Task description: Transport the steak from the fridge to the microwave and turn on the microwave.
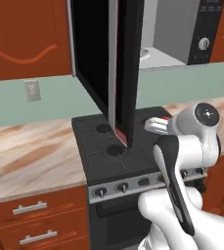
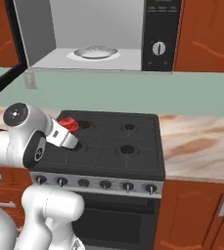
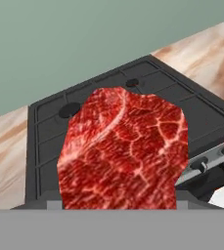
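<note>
The gripper [image 2: 69, 128] is clamped on the steak [image 3: 123, 151] — held above the front-left burners of the black stove [image 2: 128, 146]. Beyond and above, the microwave [image 2: 157, 34] stands with its door [image 1: 125, 68] swung open — round plate [image 2: 96, 52] inside.

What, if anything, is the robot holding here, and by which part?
The steak, carried in the gripper above the stove. The jaws are hidden behind the meat, so the exact place of the hold cannot be told.

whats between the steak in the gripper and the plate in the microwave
In the right base view, only open air and green wall separate the steak, held over the stove, from the plate in the open microwave.
</note>
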Motion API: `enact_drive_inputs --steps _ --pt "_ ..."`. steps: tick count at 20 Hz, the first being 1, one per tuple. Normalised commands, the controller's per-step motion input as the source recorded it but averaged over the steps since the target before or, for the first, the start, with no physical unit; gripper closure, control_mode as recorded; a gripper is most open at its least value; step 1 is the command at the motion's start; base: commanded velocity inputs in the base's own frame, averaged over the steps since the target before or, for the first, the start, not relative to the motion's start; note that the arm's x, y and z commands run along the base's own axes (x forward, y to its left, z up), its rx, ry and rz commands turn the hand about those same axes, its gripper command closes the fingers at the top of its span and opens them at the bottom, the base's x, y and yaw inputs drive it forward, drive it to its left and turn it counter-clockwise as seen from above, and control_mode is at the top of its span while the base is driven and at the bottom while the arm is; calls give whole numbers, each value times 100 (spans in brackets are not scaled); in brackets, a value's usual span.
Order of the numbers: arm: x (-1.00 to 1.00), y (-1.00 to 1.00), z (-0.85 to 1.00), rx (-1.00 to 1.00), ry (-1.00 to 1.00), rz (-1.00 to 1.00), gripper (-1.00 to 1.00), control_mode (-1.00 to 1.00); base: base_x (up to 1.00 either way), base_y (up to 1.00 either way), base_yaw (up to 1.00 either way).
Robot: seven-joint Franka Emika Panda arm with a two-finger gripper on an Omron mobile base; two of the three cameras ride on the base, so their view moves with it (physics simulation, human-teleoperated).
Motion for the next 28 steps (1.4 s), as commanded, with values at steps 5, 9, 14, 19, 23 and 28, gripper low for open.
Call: enact_drive_inputs --steps 5,9,14,19,23,28 --pt "0 0 0 0 0 0 100 100 35 -35 30" --pt "0 0 0 0 0 0 100 100 43 -37 27" --pt "0 0 0 0 0 0 100 100 44 -37 25" --pt "0 0 0 0 0 0 100 100 17 -32 22" --pt "0 0 0 0 0 0 100 100 0 -22 16" --pt "0 -8 -6 -7 0 8 100 -100 0 -3 2"
